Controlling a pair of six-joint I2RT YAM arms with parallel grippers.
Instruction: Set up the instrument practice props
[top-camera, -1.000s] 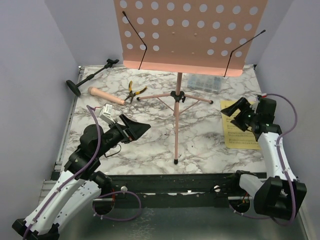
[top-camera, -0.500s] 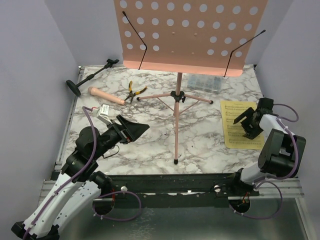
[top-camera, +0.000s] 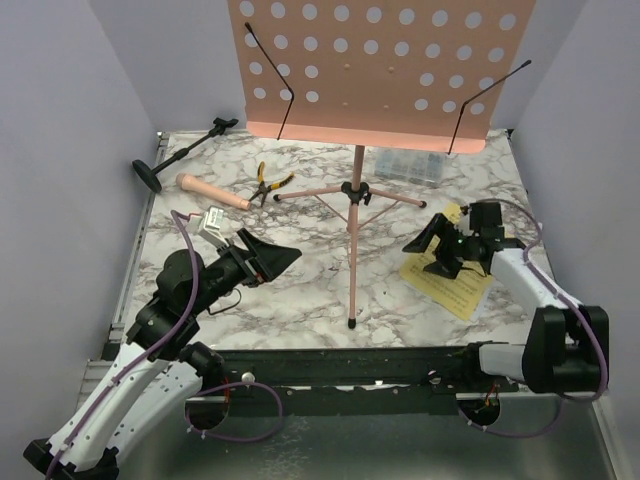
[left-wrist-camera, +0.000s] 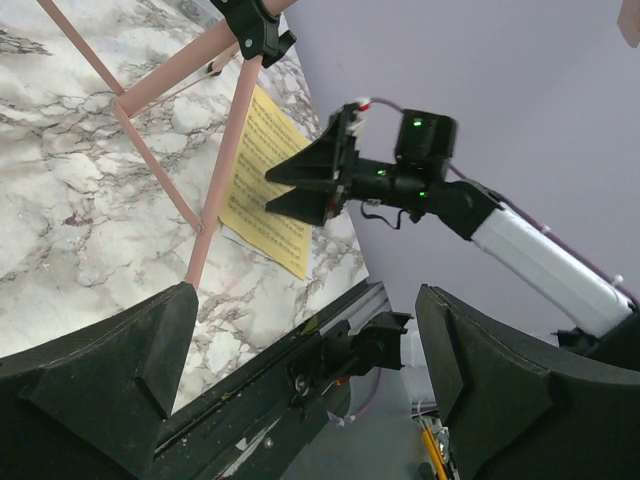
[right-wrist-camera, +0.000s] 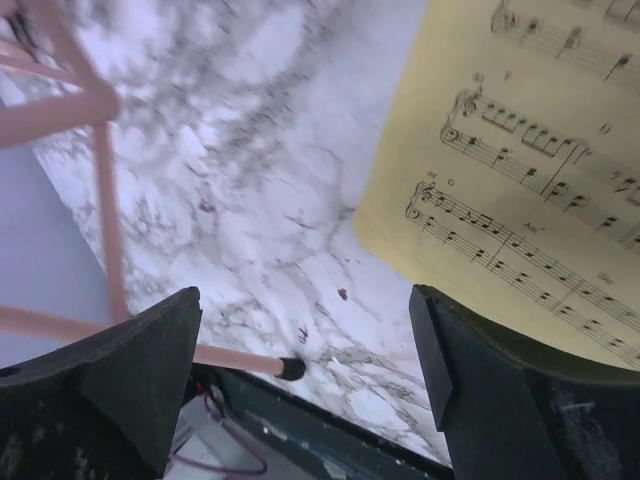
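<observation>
Right wrist view: yellow music sheet (right-wrist-camera: 520, 150) lies just below the open, empty right hand (right-wrist-camera: 303, 330).

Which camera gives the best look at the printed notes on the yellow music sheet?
The right wrist view: the yellow music sheet fills its upper right, staves readable, edges cropped. Top external shows it small and partly covered; left wrist shows it slanted behind the pink stand legs.

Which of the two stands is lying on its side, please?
The short black mic stand, far left; the pink music stand is upright on its tripod.
</observation>
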